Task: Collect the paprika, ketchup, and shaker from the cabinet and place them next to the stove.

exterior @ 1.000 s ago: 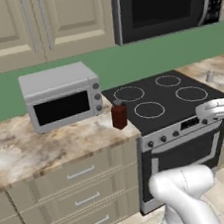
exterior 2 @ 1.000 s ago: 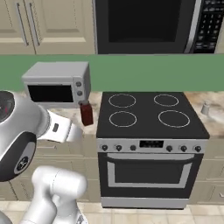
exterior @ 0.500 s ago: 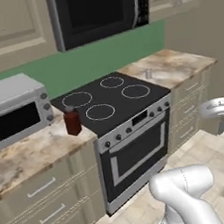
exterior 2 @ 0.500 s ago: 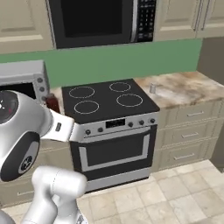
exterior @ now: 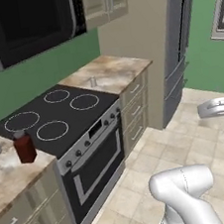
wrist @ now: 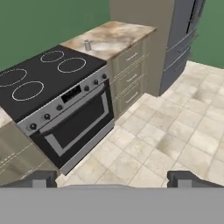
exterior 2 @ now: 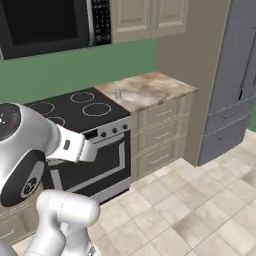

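- standing wide apart and empty, the jaws of the gripper (wrist: pixel 112 178) point down at bare floor tiles in front of the stove (wrist: pixel 52 87), so nothing is in hand to drop.
- the paprika (exterior: pixel 24 147) sits on the counter just left of the stove, touching nothing else; i judge that one placed.
- the shaker (wrist: pixel 88 45) stands on the marble counter (exterior 2: pixel 150 90) just right of the stove, also near where it belongs.
- no ketchup or open shelf can be made out, so the likely fault is the base driving on while the last bottle goes unfetched.
- the arm is held up over open floor, well clear of the oven door and the tall grey fridge (exterior: pixel 178 50).
- a later placing could knock the small shaker over if set too close.
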You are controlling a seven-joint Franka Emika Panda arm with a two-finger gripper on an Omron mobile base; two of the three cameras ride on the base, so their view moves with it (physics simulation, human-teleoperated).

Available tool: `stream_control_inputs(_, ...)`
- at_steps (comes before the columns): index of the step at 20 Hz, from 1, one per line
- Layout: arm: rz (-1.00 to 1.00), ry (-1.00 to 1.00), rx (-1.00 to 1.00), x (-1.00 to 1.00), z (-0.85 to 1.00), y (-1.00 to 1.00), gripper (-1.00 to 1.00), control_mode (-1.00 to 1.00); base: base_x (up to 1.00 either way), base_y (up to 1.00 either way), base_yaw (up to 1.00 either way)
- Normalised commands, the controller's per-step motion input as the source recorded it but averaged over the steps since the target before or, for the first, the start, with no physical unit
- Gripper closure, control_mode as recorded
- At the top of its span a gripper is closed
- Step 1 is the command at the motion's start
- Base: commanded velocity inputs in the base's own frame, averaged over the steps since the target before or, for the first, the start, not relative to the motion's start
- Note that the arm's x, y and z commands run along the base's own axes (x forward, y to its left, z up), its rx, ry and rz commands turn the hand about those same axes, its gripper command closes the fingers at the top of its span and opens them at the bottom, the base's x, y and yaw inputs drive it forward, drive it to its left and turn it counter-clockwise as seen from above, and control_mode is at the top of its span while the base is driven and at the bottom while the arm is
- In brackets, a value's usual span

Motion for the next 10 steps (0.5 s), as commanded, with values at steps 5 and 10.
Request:
stream_control_inputs(5,0.0,0.0,0.0,0.0,0.0,0.0,-1.0,1.0,0.08,-0.34,-0.52)
stream_control_inputs(10,0.0,0.0,0.0,0.0,0.0,0.0,-1.0,1.0,0.0,-0.47,-0.51)
